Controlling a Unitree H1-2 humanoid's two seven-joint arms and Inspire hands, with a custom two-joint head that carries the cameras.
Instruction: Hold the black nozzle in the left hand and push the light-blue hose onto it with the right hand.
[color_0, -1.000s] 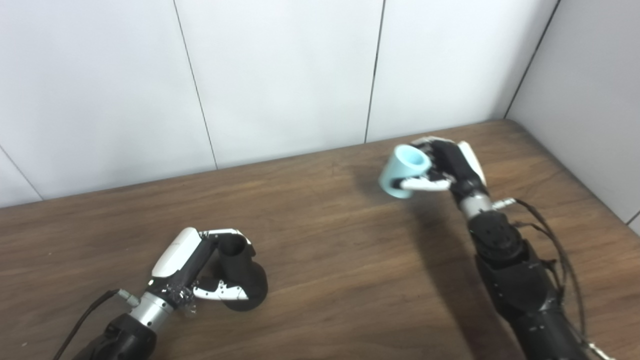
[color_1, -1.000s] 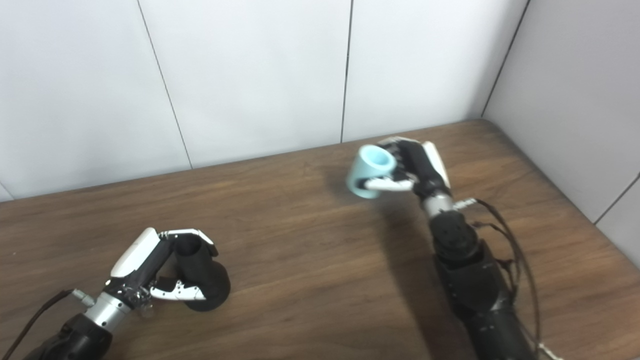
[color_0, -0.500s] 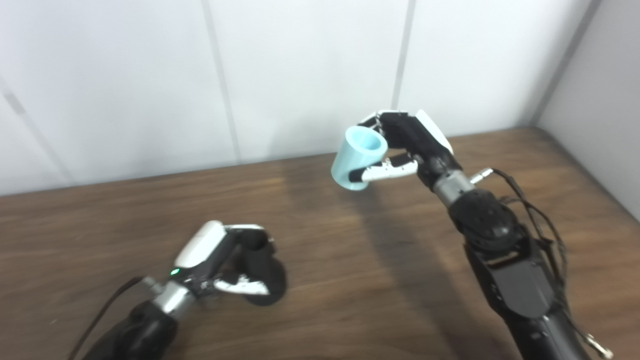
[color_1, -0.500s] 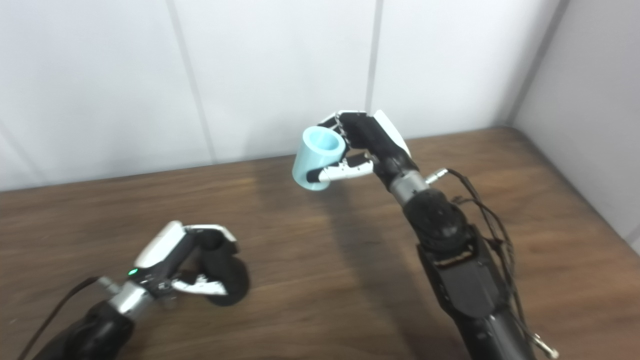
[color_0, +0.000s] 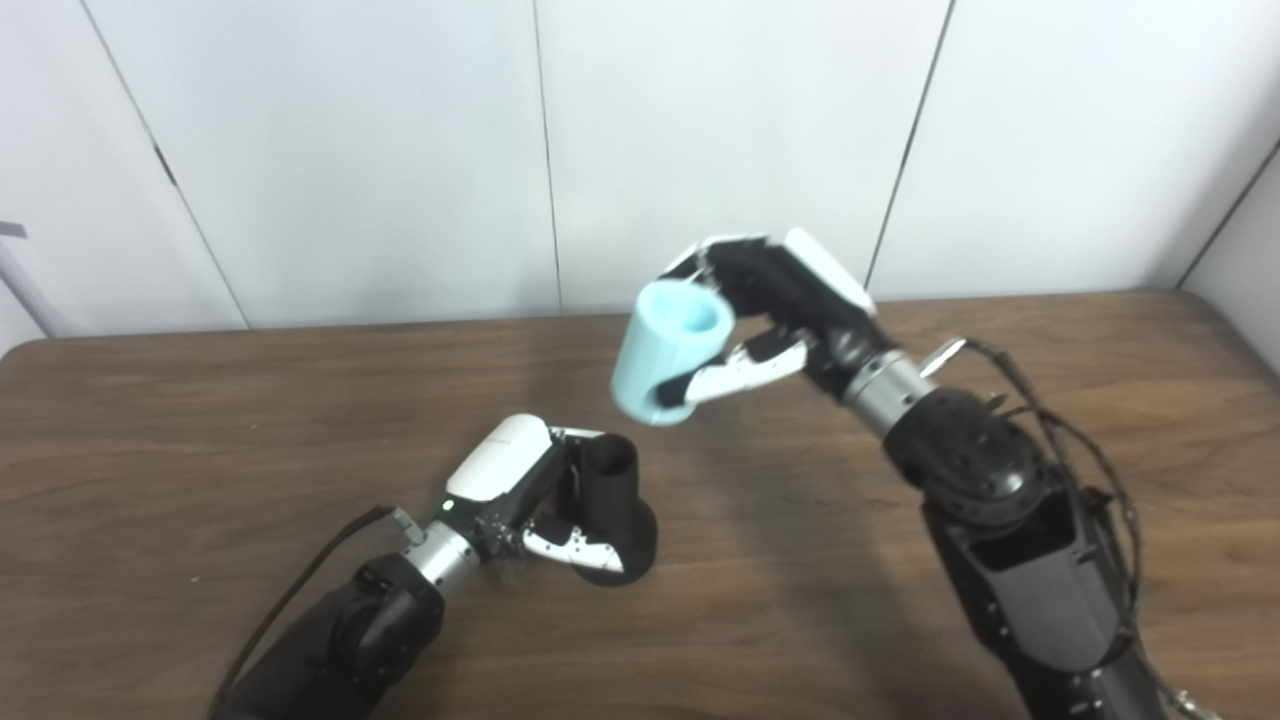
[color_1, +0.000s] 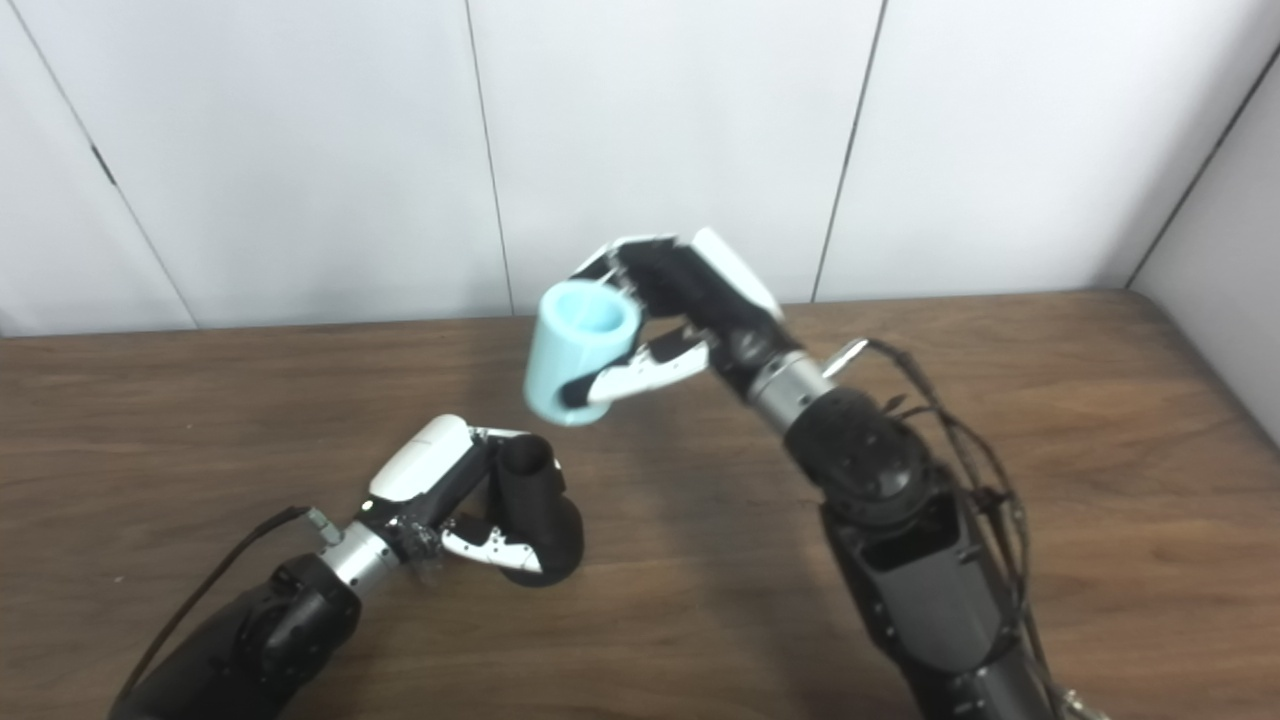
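Since a second ago the right hand (color_0: 790, 300) has carried the light-blue hose (color_0: 668, 352) through the air from above the right part of the counter (color_0: 200, 420) leftward toward the middle, though the head cameras have also swung, so part of that shift across the picture belongs to the view. Now the hose, a short pale-blue tube, is held in the air, tilted with its open mouth facing up and toward the back wall (color_0: 330, 150), its lower end pointing down and to the left. The right hand's fingers (color_0: 745, 365) are closed around it: the white thumb lies across its near side and the dark fingers wrap its far side. Below and to the left, the left hand (color_0: 515, 490) rests low on the wooden counter with its fingers closed on the black nozzle (color_0: 612, 505), the thumb pressed across the nozzle's flared base and the other fingers behind its neck. The nozzle stands roughly upright, base on the counter, its round open top facing up. Hose and nozzle are apart, the hose's lower end hanging above and just to the right of the nozzle's top, with clear air between them. The right forearm (color_0: 1010, 560), dark and trailing loose black cables, rises from the lower right; the left forearm (color_0: 340, 640) comes in from the lower left, a cable looping beside it.
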